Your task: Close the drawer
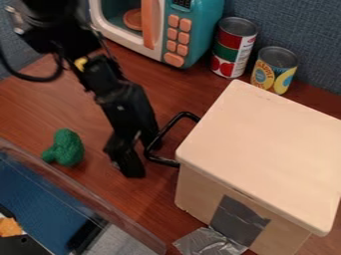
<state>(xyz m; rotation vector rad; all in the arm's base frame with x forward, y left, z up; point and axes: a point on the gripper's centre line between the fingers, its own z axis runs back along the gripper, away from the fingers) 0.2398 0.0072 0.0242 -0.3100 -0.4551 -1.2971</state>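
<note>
Surface: reddish-brown wood (pixel 33 109) is carrying a green toy (pixel 65 147), a teal microwave (pixel 206 25) and two cans (pixel 233 47).
Room: a blue-grey partition (pixel 293 20) is standing behind.
Drawer box: pale wood (pixel 266 149), sitting at the right; its black handle (pixel 161 160) is jutting left, grey tape (pixel 236 219) clinging below.
Hand: hanging at the handle (pixel 142 152), fingers spread apart.

It looked like a robotics lab in an office: blue fabric panels (pixel 299 25), much like cubicle partitions, stood behind the wood-toned surface (pixel 30 107), where a robot arm (pixel 123 102) shared space with a toy microwave (pixel 208 25).
</note>
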